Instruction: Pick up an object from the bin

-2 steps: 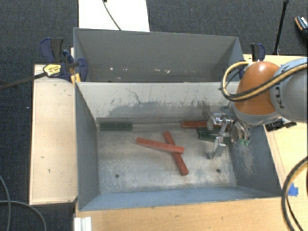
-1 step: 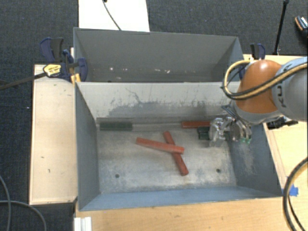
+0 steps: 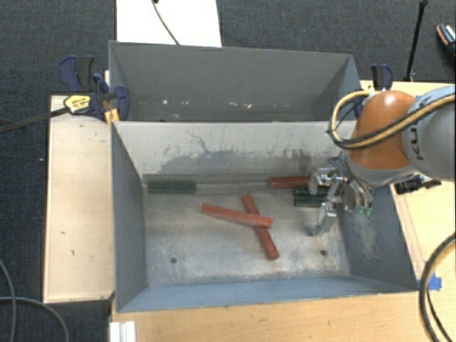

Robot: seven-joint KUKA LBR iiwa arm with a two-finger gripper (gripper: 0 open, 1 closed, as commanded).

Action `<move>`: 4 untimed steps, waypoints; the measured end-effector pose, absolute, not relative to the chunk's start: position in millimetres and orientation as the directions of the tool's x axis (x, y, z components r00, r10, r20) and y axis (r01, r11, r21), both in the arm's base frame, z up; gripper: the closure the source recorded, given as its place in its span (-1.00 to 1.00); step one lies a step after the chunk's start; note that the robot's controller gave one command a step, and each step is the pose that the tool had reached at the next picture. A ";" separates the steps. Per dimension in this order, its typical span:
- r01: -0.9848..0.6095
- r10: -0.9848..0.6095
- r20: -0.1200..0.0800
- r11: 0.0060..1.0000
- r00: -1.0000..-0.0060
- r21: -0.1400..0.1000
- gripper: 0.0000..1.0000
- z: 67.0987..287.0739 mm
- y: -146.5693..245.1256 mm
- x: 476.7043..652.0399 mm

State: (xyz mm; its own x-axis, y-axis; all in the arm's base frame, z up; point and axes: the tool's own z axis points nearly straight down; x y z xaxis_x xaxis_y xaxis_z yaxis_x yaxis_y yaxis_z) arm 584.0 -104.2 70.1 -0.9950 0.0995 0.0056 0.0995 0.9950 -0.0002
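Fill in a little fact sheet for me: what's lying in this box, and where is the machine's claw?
container: grey metal bin
middle of floor: two crossed red sticks
back edge, left: left green stick
back edge, right: back red stick, with the right green stick just in front
gripper: low over the floor at the right, beside the right green stick
held: nothing visible

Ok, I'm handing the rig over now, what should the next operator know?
Gripper low at the bin's right side, next to a dark green stick, nothing seen in it.
Two crossed red sticks lie mid-floor; a red stick and a second green stick lie along the back wall.
Done: nothing picked yet.
Left: grasp one stick, probably the nearby green one, and lift it out.
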 end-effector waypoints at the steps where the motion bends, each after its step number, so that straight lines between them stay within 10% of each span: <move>1: 0.096 0.096 -0.006 0.995 -0.995 -0.001 1.00 72.1 -104.6 586.9; 2: 0.093 0.093 -0.004 0.996 -0.996 -0.001 -1.00 71.1 -104.4 586.2; 3: 0.084 0.084 -0.006 0.996 -0.996 0.000 -1.00 71.1 -82.7 592.2; 4: 0.084 0.084 -0.011 0.996 -0.996 0.000 1.00 74.3 -84.3 593.9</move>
